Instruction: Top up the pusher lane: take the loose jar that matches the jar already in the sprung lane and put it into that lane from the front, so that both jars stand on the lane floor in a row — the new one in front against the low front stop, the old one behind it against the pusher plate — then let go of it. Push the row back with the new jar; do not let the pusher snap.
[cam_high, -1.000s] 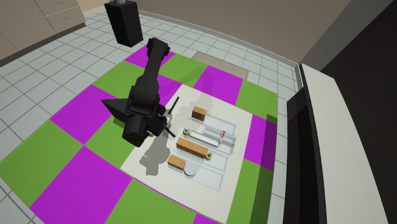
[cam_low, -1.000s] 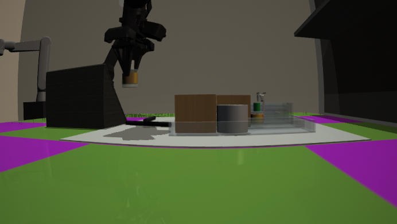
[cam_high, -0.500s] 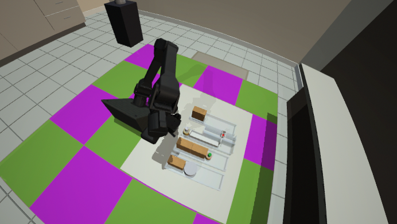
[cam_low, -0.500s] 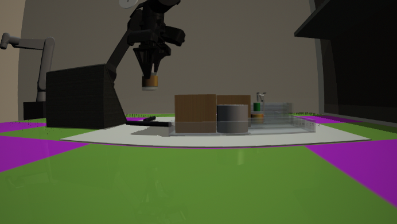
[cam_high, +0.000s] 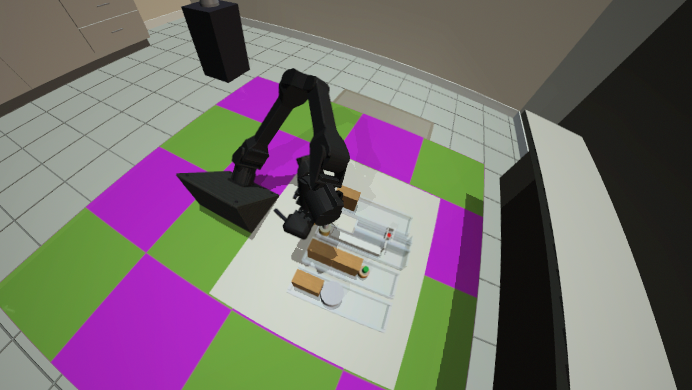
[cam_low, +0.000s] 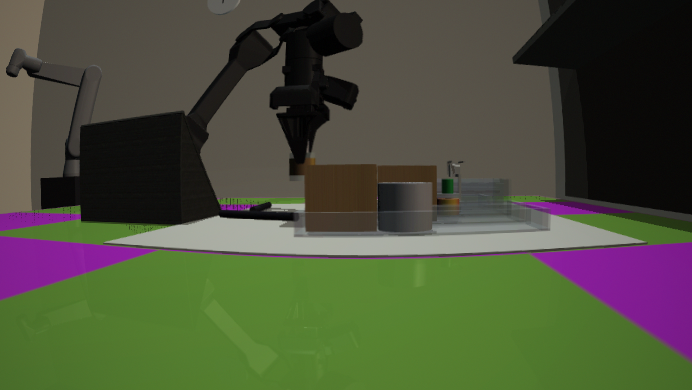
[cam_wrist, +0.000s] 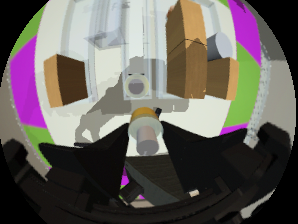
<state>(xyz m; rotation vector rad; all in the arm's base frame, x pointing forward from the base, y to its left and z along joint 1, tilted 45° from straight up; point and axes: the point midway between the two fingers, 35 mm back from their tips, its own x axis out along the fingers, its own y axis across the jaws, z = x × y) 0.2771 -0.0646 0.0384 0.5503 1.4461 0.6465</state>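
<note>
Gripper (cam_low: 303, 158) (cam_wrist: 144, 124) closed on the loose orange-banded jar (cam_low: 309, 163) (cam_wrist: 144, 113), which sits between the fingertips, roughly upright below the wrist and above the mat, just outside the lane jar (cam_high: 325, 230) (cam_wrist: 137, 86). Reads light, rigid, maybe slick-walled and breakable; I'd keep a firm, even side grip around the body, clear of the base
</note>
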